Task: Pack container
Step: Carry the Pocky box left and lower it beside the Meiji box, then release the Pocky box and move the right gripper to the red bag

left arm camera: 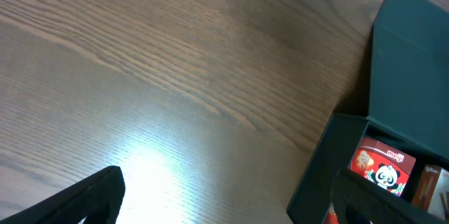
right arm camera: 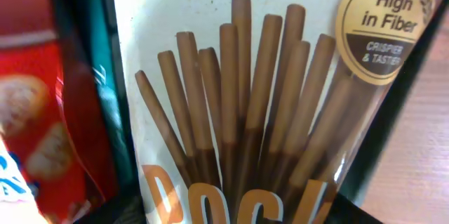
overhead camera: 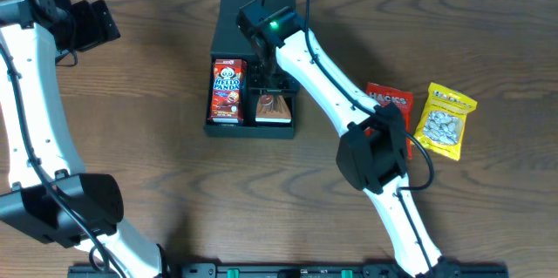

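The black container sits at the table's middle back, its lid folded open behind it. A red Hello Panda box fills its left half. In the right half is a white Pocky box, and my right gripper reaches down over it. The right wrist view shows the Pocky box filling the space between both fingers of the right gripper, which is half open and opening, with the Hello Panda box beside it. My left gripper hangs open at the far left, nothing between its fingers.
A red snack packet and a yellow packet of seeds lie on the wood table to the right of the container, by my right arm. In the left wrist view the container's corner and lid are at the right.
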Action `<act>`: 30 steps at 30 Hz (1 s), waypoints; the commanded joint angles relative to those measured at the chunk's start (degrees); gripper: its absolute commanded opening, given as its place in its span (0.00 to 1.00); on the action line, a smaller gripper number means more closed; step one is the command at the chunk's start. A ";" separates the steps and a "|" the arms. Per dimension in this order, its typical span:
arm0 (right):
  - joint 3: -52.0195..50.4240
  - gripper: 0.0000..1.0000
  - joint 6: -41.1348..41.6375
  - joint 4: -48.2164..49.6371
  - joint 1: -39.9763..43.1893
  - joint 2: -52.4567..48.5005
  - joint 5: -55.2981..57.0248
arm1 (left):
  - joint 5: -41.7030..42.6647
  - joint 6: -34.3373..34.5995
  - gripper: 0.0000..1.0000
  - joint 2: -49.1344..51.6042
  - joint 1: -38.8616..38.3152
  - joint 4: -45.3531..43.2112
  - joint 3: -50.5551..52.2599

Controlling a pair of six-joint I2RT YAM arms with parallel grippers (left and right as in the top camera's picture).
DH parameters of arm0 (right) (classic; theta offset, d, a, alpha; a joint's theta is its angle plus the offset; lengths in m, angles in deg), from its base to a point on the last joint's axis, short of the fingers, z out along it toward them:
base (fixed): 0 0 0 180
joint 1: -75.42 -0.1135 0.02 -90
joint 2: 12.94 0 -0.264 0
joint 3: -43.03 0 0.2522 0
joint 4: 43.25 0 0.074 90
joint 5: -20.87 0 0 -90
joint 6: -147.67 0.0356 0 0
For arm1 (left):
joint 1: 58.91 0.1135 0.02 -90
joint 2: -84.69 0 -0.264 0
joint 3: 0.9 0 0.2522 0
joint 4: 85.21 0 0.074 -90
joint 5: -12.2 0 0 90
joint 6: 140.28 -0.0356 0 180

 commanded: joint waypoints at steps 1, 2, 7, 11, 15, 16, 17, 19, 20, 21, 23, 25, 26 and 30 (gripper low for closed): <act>-0.22 0.57 1.86 1.05 -0.07 0.13 0.94 | -0.70 0.44 0.95 0.46 0.24 -0.07 0.33; -0.24 0.61 1.86 1.14 -0.07 0.13 1.11 | -0.70 0.44 0.95 0.46 0.24 -0.04 0.35; -0.46 0.86 0.87 0.85 0.00 0.13 2.32 | -0.74 0.44 0.95 0.46 0.24 -0.07 0.33; 0.98 0.81 -0.70 -2.82 1.20 1.22 1.05 | -1.55 0.44 0.95 0.46 0.24 -0.07 0.33; 3.82 0.83 -4.76 -6.88 4.57 5.51 1.01 | -1.53 0.44 0.95 0.46 0.24 -0.55 0.33; 4.07 0.86 -6.45 -7.39 6.14 7.87 1.03 | -1.53 0.44 0.95 0.46 0.24 -0.66 0.33; 4.07 0.87 -7.89 -7.67 7.56 9.75 1.14 | -1.53 0.44 0.95 0.46 0.24 -0.68 0.35; 4.07 0.90 -9.11 -8.83 10.43 13.14 2.97 | -1.53 0.44 0.95 0.46 0.24 -0.68 0.33; 4.07 0.91 -9.14 -9.97 12.22 14.84 5.11 | -1.53 0.44 0.95 0.46 0.24 -0.68 0.33; 4.07 0.93 -9.46 -11.13 13.99 16.17 6.38 | -1.53 0.44 0.95 0.46 0.24 -0.72 0.33; 4.07 0.93 -12.35 -13.09 16.87 17.86 6.51 | -1.53 0.44 0.95 0.46 0.24 -0.87 0.33; 3.91 0.93 -13.20 -16.72 19.37 18.27 9.35 | -1.53 0.44 0.95 0.46 0.24 -1.16 0.33; 2.78 0.93 -14.05 -16.96 20.02 18.23 10.78 | -1.53 0.44 0.95 0.46 0.24 -1.25 0.35; -8.37 0.93 -14.67 -14.45 21.29 18.21 11.37 | -1.55 -0.02 0.95 0.46 0.24 -1.14 0.33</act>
